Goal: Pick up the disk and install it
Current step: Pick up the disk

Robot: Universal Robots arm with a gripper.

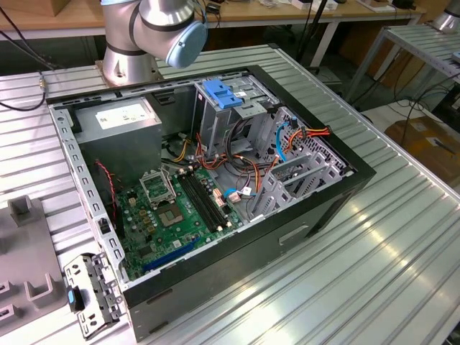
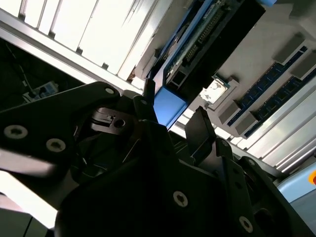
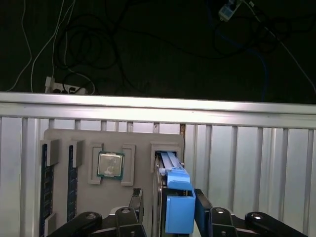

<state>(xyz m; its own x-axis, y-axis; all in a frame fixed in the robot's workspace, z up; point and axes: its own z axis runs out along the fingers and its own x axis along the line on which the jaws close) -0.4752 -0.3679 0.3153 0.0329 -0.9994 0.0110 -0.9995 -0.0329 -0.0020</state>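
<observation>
In the first wrist view the pincer [image 3: 170,195] stands open astride the disk [image 3: 177,197], which sits on edge in a slot of a grey tray [image 3: 98,138]. One finger [image 3: 201,203] lies against the disk's blue end piece and the other stands a little off it, so nothing is clamped. Farther along the tray lie a chip [image 3: 110,164] and memory sticks [image 3: 72,187], then the ribbed metal table [image 3: 256,163] and cables [image 3: 89,54] on the dark floor.
</observation>
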